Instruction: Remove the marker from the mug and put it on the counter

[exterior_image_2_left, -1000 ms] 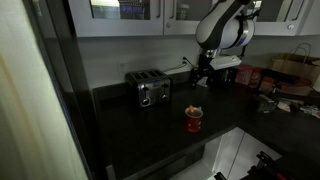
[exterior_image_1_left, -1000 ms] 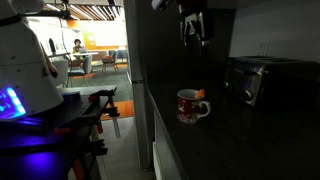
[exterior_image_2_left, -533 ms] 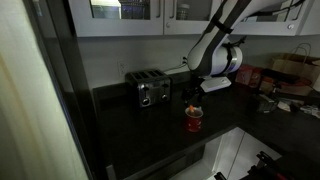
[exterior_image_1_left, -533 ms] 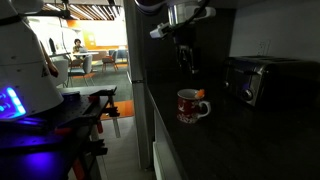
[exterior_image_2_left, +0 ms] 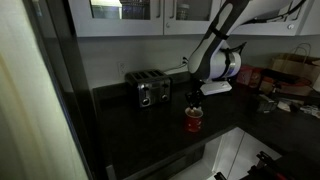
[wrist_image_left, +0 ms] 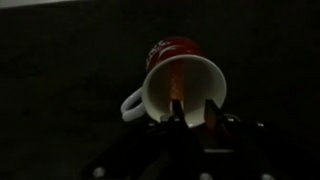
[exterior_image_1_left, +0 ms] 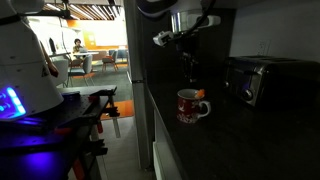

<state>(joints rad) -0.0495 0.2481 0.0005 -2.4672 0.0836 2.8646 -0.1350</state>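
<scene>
You see the counter (exterior_image_1_left: 250, 140), a dark glossy surface, filling the right half of the frame in an exterior view. The mug (exterior_image_1_left: 190, 105), red with a white pattern, stands on it near the centre of the frame. Its handle points toward the right side, where a toaster (exterior_image_1_left: 255, 78) sits by the wall.

Your gripper (exterior_image_1_left: 189, 68) hangs directly above the mug, fingers pointing down, and does not touch it. In both exterior views it is too dark to read the gap between the fingers.

In the wrist view the mug fills the centre of the frame, with its white mouth open toward the camera and its handle at the lower left. The marker (wrist_image_left: 178, 88) is inside the mug. It shows as a thin orange streak running from top to bottom across the white inner wall. Its long axis is near upright, leaning on the inside of the mug. You cannot tell which end is uppermost.

The two dark fingers (wrist_image_left: 175, 118) rise from the bottom edge of the wrist view, just below the mug's rim. They stand apart with a clear gap between them, and nothing is held.

A brown paper bag (exterior_image_2_left: 295, 70) stands at the right edge of an exterior view, well apart from the mug.
</scene>
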